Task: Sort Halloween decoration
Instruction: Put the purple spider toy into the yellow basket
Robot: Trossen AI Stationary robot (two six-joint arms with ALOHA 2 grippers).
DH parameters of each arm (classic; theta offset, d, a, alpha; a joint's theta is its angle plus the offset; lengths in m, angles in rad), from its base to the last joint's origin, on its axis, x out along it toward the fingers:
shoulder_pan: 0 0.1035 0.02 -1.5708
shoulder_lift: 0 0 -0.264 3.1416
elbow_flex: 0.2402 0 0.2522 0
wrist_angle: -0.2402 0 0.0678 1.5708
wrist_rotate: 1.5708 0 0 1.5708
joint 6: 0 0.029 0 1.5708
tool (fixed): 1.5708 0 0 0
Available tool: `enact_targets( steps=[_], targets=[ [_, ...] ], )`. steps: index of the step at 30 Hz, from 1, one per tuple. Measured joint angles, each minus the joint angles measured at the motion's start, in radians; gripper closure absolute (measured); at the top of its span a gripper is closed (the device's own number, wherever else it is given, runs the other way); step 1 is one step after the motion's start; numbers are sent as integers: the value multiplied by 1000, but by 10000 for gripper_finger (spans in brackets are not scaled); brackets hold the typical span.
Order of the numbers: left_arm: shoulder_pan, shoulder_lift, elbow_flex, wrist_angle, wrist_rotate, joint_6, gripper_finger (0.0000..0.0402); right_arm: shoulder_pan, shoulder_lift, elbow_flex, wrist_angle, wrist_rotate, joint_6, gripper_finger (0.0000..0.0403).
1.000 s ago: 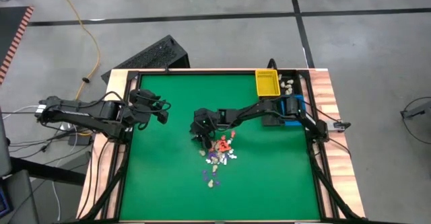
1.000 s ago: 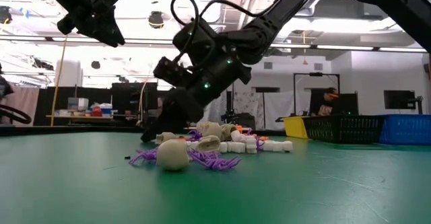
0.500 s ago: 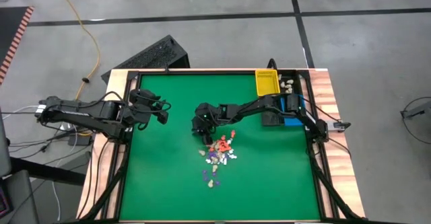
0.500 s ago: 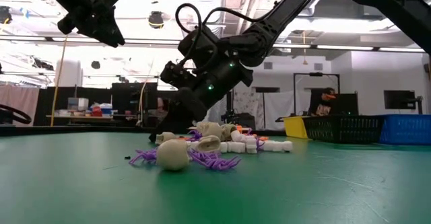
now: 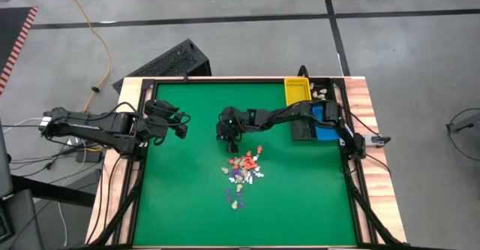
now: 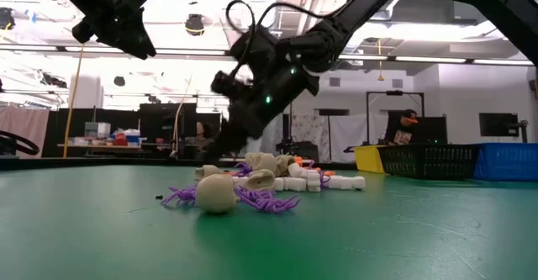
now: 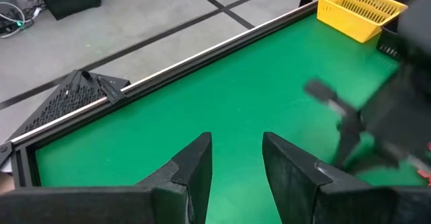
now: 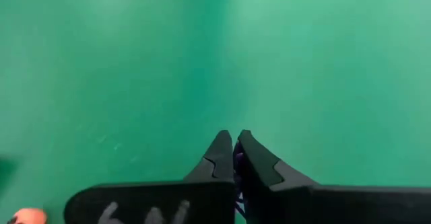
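From above: trinkets point(image 5: 241, 173) heaped mid-bench point(image 5: 180, 205); right hand point(image 5: 229, 136) just above the heap.

Low view: it hangs clear of the heap.

Right wrist: fingers point(image 8: 217, 158) pinch something purple, likely for binning.

Left wrist: left hand point(image 7: 236, 158) spread, idle.

I see the green table point(image 5: 180, 197) with its wooden rim carrying a loose heap of tiny cream-white, orange-red and purple trinkets point(image 5: 241, 173) near its middle, and yellow point(image 5: 298, 92), black point(image 5: 303, 131) and blue bins point(image 5: 325, 122) at its far right corner.
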Motion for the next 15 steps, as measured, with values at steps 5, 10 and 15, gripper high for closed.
enact_targets(
  steps=[5, 10, 15],
  targets=[
    [0, 0, 0, -5, 0, -2, 280, -73, -82, -1, -33, -1, 8, 380],
    [0, 0, 0, -20, 20, -3, 280, -168, -211, -100, -29, -5, 8, 381],
    [0, 0, 0, -45, 22, -11, 280, -283, -404, -330, 41, 77, 37, 381]
  ],
)
